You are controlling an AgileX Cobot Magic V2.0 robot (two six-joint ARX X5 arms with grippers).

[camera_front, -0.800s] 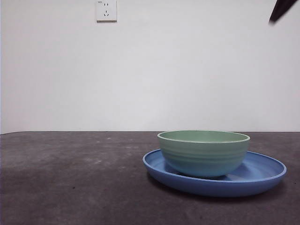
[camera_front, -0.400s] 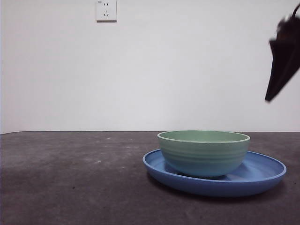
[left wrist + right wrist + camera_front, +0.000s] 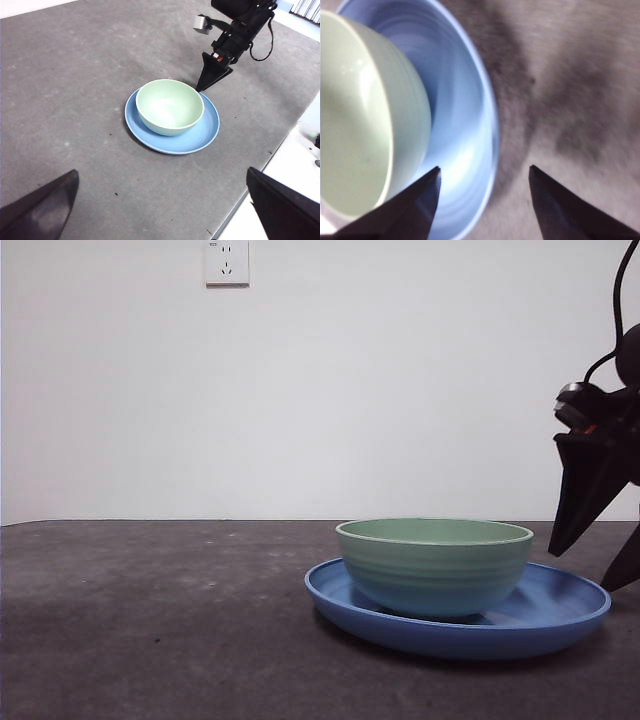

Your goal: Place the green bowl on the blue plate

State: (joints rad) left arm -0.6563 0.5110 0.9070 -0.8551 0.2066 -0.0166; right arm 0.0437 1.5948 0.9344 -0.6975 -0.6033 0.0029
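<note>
Mint-green and glossy, the green bowl (image 3: 434,565) is sitting upright inside the blue plate (image 3: 560,615), its base resting on the plate's shallow floor and a band of blue showing around it on all sides. In the left wrist view the bowl (image 3: 170,106) is lying a little off the plate's middle, nearer one edge of the plate (image 3: 200,137) than the other. Nothing is lying in the bowl; its pale inside is showing bare, and the plate is carrying only the bowl.

Judging by this layout, the placing looks already done, so the step in hand appears to be either a check or a fresh approach. The right tool (image 3: 485,172) is hanging just over the plate's rim, beside the bowl, with its two black jaws spread apart and gripping nothing; one jaw is standing over the blue floor and the other over the worktop (image 3: 570,75). In the front view this tool (image 3: 596,537) is showing at the far right edge, close to the plate but not touching the bowl. If any move is called for next, it would probably be a careful closing of the jaws on the rim, so the bowl is not nudged.

The left tool (image 3: 165,210) is waiting well apart, high over the worktop, jaws wide and empty
</note>
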